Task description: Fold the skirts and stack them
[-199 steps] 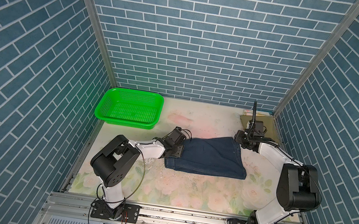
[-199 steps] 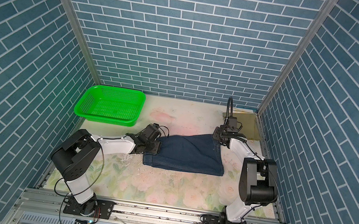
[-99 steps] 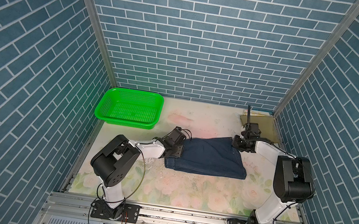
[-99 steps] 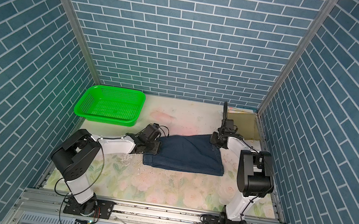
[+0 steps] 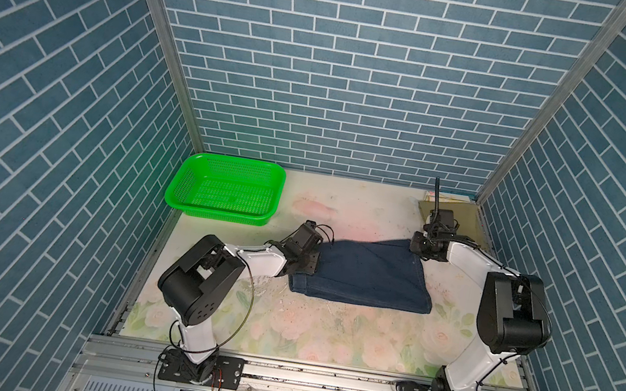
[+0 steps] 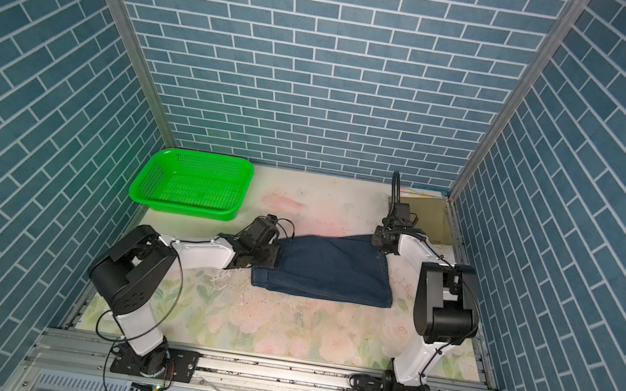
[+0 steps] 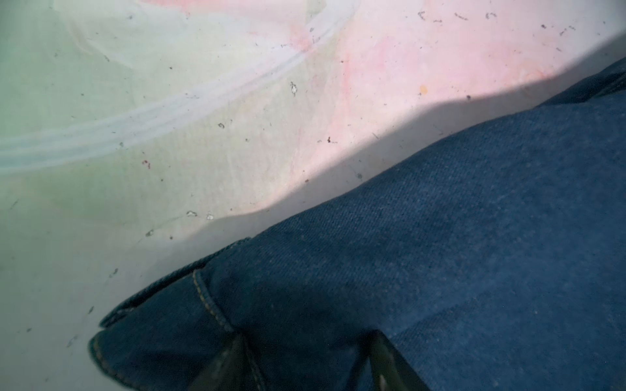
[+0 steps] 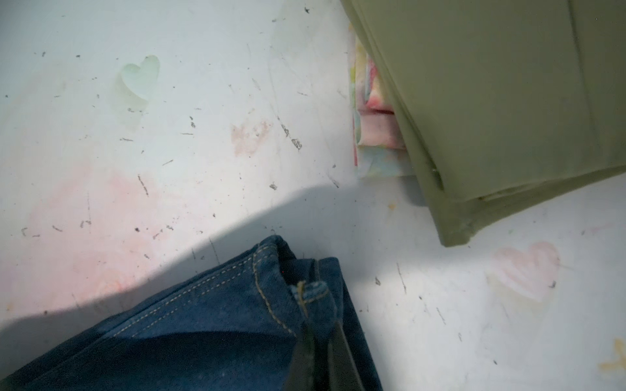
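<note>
A green perforated basket [image 5: 216, 213] sits empty at the far left of the counter [image 5: 324, 333]. Right of it, the left gripper [image 7: 310, 367], fingers spread, rests over the left end of a dark blue denim skirt [image 5: 367, 272] lying mid-counter; whether it holds any cloth cannot be told. The right gripper [image 8: 321, 362] is pressed together, pinching the skirt's far right corner. Beyond it, in the far right corner, a folded olive-khaki skirt [image 8: 491, 101] lies on a folded pastel floral skirt [image 8: 376, 135].

The step in hand appears to be folding the last skirt. The next move likely calls for the left gripper to close on its corner, so both can carry the far edge over to the near one.

The counter is pale, flower-printed and scuffed. Blue brick-pattern walls [image 5: 343, 62] enclose three sides.
</note>
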Robot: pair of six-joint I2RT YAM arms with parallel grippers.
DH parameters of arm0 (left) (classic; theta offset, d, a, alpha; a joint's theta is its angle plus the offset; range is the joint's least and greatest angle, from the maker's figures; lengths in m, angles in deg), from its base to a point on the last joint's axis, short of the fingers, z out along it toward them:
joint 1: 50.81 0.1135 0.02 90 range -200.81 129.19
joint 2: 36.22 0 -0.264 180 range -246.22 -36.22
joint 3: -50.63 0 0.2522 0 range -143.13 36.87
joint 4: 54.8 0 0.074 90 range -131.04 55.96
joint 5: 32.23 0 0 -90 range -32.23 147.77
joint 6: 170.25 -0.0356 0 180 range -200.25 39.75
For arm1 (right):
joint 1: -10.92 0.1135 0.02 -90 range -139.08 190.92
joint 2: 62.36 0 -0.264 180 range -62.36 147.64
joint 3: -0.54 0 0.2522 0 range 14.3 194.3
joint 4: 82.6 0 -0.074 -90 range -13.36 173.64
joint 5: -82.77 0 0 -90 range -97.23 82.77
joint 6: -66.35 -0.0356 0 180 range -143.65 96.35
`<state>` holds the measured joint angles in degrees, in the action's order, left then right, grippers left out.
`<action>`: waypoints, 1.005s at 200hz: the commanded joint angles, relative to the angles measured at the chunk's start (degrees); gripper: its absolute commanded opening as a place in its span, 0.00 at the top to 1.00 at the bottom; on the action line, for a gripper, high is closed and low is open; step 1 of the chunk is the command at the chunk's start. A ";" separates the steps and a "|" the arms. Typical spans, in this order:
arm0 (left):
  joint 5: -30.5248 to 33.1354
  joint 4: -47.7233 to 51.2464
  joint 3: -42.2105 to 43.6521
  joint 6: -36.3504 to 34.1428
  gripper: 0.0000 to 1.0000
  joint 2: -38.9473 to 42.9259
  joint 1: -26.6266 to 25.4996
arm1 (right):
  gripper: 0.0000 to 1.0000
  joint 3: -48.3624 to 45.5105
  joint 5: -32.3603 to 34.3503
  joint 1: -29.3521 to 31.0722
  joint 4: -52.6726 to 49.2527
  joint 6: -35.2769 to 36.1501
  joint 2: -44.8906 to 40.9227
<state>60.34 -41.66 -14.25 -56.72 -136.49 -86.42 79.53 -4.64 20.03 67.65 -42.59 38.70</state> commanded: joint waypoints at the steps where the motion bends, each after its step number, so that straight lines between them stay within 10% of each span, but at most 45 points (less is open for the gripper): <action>1: -1.78 7.21 2.42 0.47 0.41 -3.59 0.64 | 1.00 4.08 7.68 -1.41 -1.17 2.63 0.81; 55: -2.20 9.45 0.46 0.21 0.33 -0.37 0.64 | 0.46 4.58 5.75 -0.99 -2.29 3.12 -4.15; 120: -7.60 16.56 0.26 4.72 0.07 12.89 1.20 | 0.38 -3.67 2.81 3.81 -4.12 0.89 -12.46; 201: -20.06 10.09 10.83 9.80 0.01 18.33 10.83 | 0.35 -13.47 1.87 7.85 -3.44 -2.02 -18.43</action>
<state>44.78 -28.54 -3.58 -47.93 -116.82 -76.37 68.10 -2.13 27.41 64.51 -42.33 22.61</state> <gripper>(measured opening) 0.986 0.648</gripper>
